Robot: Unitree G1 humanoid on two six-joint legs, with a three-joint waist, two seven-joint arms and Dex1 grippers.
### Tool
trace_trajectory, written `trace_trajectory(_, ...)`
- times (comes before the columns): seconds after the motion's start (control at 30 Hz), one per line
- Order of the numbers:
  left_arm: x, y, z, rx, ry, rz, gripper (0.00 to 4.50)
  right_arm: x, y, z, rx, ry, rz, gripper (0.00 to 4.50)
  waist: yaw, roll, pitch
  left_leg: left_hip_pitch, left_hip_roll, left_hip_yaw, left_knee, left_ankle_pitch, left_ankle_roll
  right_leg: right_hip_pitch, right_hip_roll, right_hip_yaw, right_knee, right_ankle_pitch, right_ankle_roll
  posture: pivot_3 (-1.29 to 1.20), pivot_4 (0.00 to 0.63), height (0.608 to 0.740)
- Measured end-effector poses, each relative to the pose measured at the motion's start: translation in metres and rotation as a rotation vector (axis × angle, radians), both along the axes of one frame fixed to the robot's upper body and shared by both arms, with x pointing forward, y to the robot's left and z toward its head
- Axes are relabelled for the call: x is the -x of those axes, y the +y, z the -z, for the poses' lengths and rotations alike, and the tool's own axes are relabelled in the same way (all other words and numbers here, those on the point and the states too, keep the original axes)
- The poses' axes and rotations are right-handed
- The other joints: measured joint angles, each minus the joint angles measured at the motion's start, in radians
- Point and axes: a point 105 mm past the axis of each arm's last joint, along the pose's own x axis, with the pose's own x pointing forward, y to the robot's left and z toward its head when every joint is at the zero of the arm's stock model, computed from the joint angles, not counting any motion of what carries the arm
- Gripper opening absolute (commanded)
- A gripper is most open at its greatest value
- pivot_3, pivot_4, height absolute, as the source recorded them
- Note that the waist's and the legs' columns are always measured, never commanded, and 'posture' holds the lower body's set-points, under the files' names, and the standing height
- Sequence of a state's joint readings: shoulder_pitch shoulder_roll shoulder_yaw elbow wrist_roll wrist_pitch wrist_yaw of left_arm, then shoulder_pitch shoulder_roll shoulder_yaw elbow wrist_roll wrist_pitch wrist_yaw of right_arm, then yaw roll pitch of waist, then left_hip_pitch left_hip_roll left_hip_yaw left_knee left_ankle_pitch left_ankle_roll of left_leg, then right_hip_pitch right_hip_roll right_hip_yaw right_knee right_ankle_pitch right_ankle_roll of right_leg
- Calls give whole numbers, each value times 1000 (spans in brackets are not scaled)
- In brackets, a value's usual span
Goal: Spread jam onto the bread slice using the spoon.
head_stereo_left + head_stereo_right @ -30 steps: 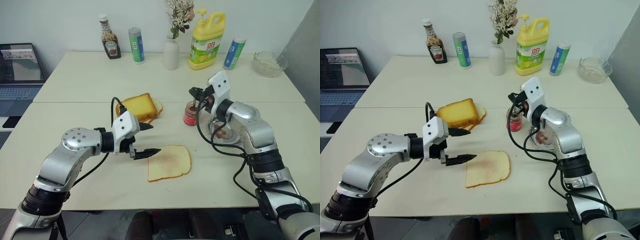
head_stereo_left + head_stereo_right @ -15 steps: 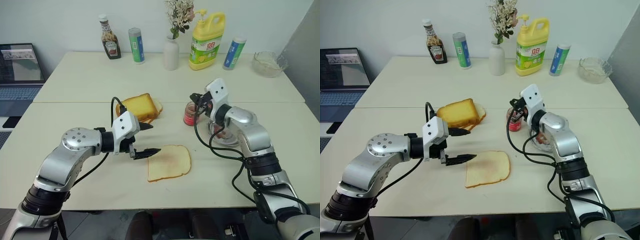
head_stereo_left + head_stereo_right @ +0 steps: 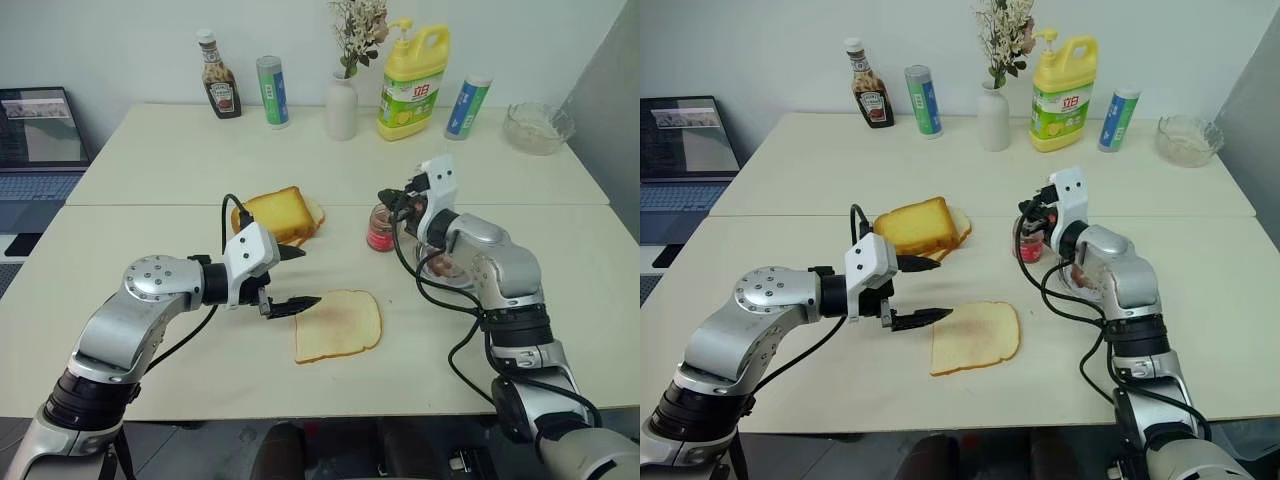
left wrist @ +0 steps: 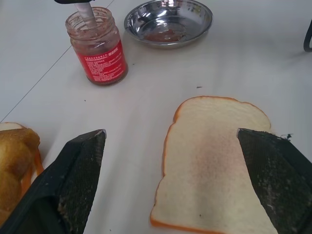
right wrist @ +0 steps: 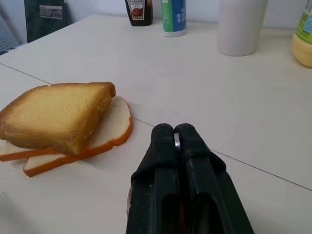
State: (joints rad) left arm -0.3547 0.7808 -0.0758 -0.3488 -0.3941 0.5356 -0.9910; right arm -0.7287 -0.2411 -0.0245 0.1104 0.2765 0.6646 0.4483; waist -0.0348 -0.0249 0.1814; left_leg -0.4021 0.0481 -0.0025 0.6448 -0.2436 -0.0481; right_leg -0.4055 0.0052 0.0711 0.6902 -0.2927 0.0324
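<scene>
jar: small clear glossy glass jam jar [image 4: 96, 48], red paper label
dish: round shiny steel dish [image 4: 168, 22]
bread: pale matt porous white bread slice [image 4: 214, 158]
table: smooth matt cream table [image 3: 180, 150]

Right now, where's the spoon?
The spoon stands in the open jam jar, its handle pinched in the shut right gripper. In the head views the jar sits right of centre, between the toast stack and the steel dish.

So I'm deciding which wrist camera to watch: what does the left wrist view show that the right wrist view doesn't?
Left wrist view alone: the jam jar with the spoon handle standing in it, the steel dish, and the bread slice between the open left gripper fingers. Right wrist view alone: the shut right gripper, bottles and the vase. Both: the toast stack.
</scene>
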Motion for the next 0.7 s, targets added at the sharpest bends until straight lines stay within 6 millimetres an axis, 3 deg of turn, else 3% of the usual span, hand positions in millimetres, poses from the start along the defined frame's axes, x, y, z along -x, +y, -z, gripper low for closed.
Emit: trace_trajectory(0.7,-1,-2,0,7,-9,-2,4500,-11,-20,-20,-302,120,88,59,-1,0,0,0,0,0,0,0,0,0,0,0,0,0,0,0,150,740)
